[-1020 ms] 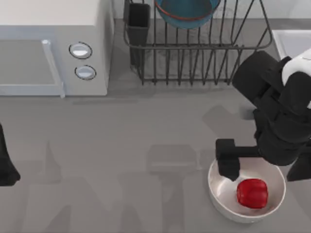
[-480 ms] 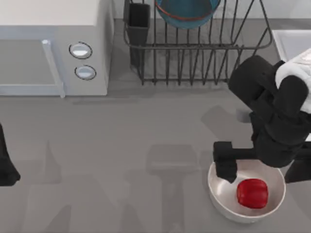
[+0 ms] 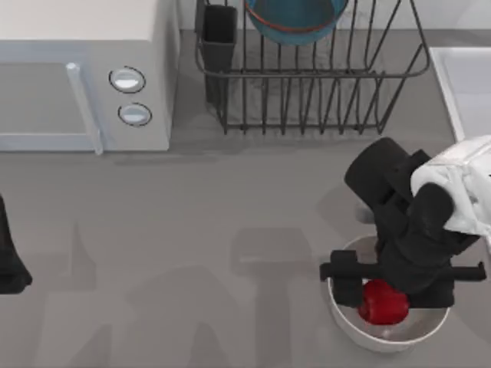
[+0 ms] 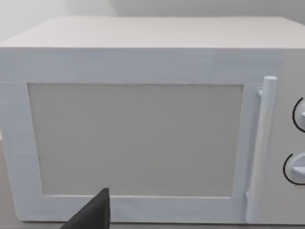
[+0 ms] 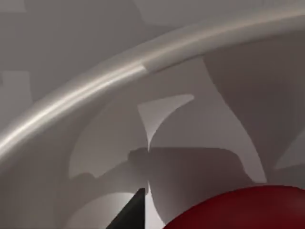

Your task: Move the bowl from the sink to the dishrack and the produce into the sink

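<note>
The teal-blue bowl point(image 3: 294, 18) rests in the dark wire dishrack point(image 3: 307, 92) at the back. The red produce point(image 3: 382, 303) lies inside a plain white bowl point(image 3: 347, 316) at the front right. My right gripper point(image 3: 400, 290) has closed in, low over that white bowl, with one finger on each side of the produce. In the right wrist view the produce point(image 5: 248, 210) bulges close by under the white bowl's rim point(image 5: 95, 90). The sink point(image 3: 465, 77) is at the back right edge. My left arm point(image 3: 8, 261) is parked at the left edge.
A white microwave point(image 3: 84, 77) with two round knobs stands at the back left and faces the left wrist camera point(image 4: 143, 133). A black utensil cup point(image 3: 219, 34) sits at the dishrack's left corner. Bare grey table lies between the arms.
My right arm has moved toward the table's front and come down over the white bowl. Its fingers have now closed in on either side of the produce. The left arm has stayed still.
</note>
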Motion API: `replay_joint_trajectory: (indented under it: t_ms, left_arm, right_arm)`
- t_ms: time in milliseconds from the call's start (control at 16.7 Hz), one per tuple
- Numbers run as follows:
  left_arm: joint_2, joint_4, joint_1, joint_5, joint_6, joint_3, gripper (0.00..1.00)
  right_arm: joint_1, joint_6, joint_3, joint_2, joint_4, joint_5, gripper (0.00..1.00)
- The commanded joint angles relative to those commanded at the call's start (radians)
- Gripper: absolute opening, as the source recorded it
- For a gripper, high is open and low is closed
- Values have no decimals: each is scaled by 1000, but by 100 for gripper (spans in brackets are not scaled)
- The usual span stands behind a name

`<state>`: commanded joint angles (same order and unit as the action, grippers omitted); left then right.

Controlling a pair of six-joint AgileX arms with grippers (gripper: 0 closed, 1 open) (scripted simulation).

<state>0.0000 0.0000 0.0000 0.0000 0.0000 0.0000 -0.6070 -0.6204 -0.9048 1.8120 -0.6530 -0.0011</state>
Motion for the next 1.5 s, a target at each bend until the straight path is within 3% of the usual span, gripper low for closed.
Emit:
replay_joint_trajectory:
  t_ms: [360, 1140, 1500]
  left_arm:
    - [0, 0, 0, 0, 0, 0, 100]
    - [0, 0, 0, 0, 0, 0, 100]
    - [0, 0, 0, 0, 0, 0, 100]
  right_arm:
    - [-1, -1, 23, 22, 35, 2, 100]
    - [-1, -1, 23, 22, 35, 2, 2]
    - [-1, -1, 23, 22, 35, 2, 0]
